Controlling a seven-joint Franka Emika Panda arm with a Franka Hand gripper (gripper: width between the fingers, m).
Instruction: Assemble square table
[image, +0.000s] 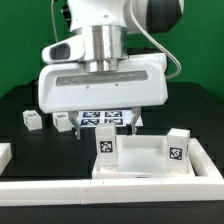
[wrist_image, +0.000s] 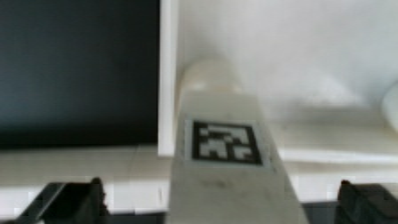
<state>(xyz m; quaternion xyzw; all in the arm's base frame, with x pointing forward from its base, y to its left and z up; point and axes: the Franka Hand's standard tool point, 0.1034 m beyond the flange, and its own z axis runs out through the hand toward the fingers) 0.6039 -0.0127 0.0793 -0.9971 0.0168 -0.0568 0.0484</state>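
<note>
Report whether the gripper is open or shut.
Open. The wrist view shows the gripper with fingertips wide apart, and gaps on both sides of the tagged white leg between them.

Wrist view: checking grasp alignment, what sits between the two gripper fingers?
A white tagged table leg sits between the open fingers, touching neither, as the wrist view shows.

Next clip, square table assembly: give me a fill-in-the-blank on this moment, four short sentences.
1. The gripper has its jaws ____.
2. In the wrist view, the white part between the fingers carries a black-and-white ____.
3. In the exterior view, ____ tagged legs stand on the slab.
4. The table is coloured ____.
Missing words: open; tag; two; black.
</note>
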